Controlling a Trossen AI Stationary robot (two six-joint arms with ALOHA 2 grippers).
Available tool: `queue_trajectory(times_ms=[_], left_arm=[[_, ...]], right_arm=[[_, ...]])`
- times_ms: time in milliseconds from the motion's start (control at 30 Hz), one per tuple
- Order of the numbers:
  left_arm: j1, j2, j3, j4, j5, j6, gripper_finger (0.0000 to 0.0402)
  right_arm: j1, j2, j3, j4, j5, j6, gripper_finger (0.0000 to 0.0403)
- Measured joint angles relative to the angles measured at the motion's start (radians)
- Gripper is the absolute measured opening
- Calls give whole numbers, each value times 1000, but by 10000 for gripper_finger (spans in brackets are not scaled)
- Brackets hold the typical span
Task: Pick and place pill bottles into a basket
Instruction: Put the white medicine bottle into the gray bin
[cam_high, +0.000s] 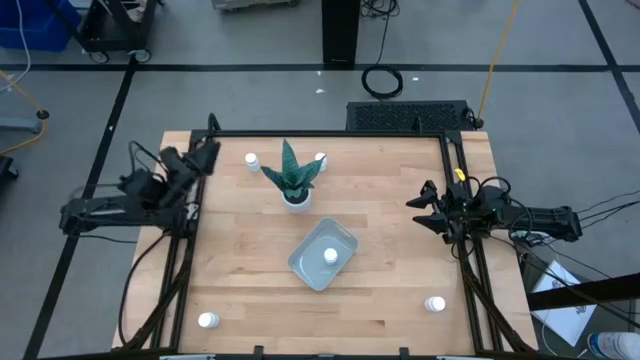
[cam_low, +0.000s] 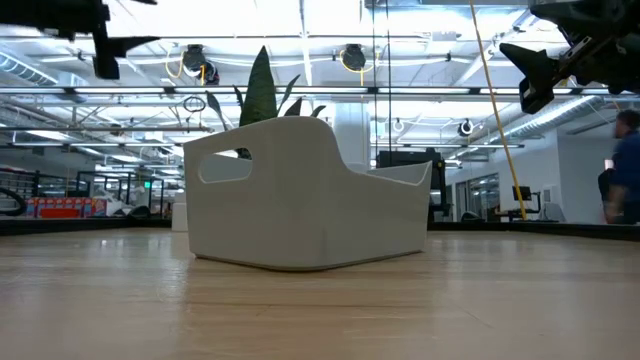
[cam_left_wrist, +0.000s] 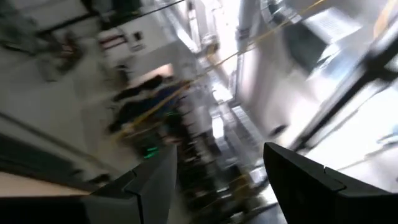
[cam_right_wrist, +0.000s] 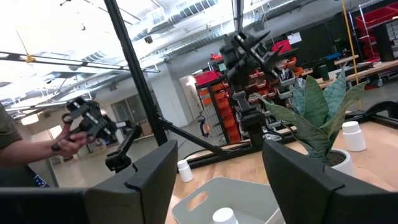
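Observation:
The basket (cam_high: 323, 253) lies on the table's middle with one pill bottle (cam_high: 330, 256) standing in it. Other pill bottles stand on the wood: two far ones (cam_high: 251, 160) (cam_high: 321, 158) on either side of the plant, and one near each front corner (cam_high: 208, 321) (cam_high: 435, 304). My left gripper (cam_high: 210, 152) is raised above the table's far left edge. It is open with nothing between its fingers (cam_left_wrist: 155, 186). My right gripper (cam_high: 420, 212) hangs open over the right edge, facing the basket (cam_right_wrist: 230, 199).
A potted plant (cam_high: 295, 182) in a white pot stands just behind the basket, between the two far bottles. A black frame rail (cam_high: 330, 134) runs round the table's edges. In the right wrist view a person's hand (cam_right_wrist: 37, 149) holds a device beyond the table.

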Motion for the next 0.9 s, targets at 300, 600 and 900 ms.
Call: queue_trajectory(times_ms=[300, 600, 900], left_arm=[[120, 244, 431, -675, 104, -94, 246], [317, 547, 756, -1018, 364, -40, 246], [509, 688, 965, -1025, 387, 203, 246]], right_arm=[[0, 0, 0, 0, 0, 0, 231], [0, 0, 0, 0, 0, 0, 229], [0, 0, -1, 0, 0, 0, 227]])
